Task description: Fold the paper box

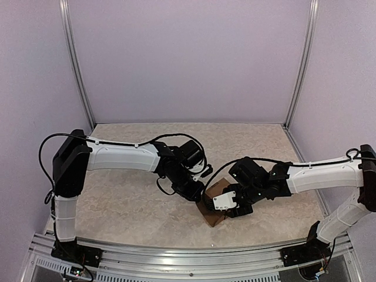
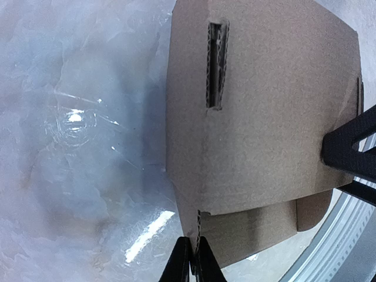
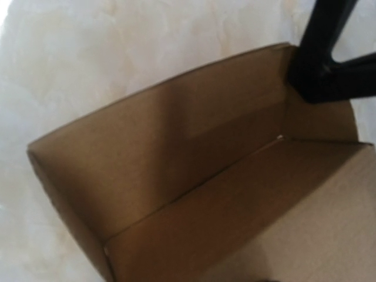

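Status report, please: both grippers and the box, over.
Left gripper shut on a box wall. Right gripper at another box edge, grip unclear. Box partly folded, walls up, open. No obstruction seen.

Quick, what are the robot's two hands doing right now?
Left hand: closed, pinching an edge of the paper box.
Right hand: at the box, but whether it is open or gripping cannot be told.

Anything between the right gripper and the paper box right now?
Nothing visible. The right gripper is at the side of the paper box, no object between; the left gripper is shut on its edge.
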You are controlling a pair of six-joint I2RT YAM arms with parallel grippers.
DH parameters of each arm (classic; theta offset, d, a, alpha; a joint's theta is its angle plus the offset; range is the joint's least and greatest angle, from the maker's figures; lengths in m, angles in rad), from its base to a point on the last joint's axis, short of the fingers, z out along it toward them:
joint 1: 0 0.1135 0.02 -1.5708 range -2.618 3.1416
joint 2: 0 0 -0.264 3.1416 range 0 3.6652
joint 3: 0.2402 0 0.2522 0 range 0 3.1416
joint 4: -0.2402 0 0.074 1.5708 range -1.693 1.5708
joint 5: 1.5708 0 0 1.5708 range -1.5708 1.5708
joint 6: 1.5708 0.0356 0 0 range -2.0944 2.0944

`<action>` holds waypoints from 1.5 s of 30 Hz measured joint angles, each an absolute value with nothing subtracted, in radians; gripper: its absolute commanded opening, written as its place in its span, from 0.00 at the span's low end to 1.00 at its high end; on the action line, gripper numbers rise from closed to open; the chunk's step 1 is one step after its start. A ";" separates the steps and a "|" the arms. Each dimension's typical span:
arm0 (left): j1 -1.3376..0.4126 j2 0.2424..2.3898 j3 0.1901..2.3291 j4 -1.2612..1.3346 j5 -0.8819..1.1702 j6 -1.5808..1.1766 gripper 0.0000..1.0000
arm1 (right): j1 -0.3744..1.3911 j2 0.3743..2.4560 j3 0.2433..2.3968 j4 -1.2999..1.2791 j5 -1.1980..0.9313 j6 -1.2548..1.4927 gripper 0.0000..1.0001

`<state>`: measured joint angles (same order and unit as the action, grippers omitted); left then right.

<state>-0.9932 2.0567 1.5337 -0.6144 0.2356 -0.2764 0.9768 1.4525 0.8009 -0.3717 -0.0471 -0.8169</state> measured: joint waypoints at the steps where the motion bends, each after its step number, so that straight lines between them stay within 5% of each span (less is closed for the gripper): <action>1: -0.993 2.062 1.544 -0.622 0.235 -0.276 0.06 | 0.977 1.452 0.801 -0.372 -0.045 -0.817 0.54; 14: -0.989 2.065 1.457 -0.513 0.236 -0.289 0.15 | 0.977 1.453 0.801 -0.369 -0.039 -0.810 0.53; 24: -1.019 1.959 1.382 -0.382 0.133 -0.289 0.39 | 0.977 1.456 0.801 -0.365 -0.039 -0.805 0.53; 38: -1.184 1.702 0.909 -0.135 -0.072 -0.615 0.37 | 0.977 1.459 0.801 -0.356 -0.040 -0.799 0.54; 45: -1.224 1.654 0.640 0.249 -0.162 -0.953 0.48 | 0.977 1.460 0.801 -0.353 -0.040 -0.793 0.54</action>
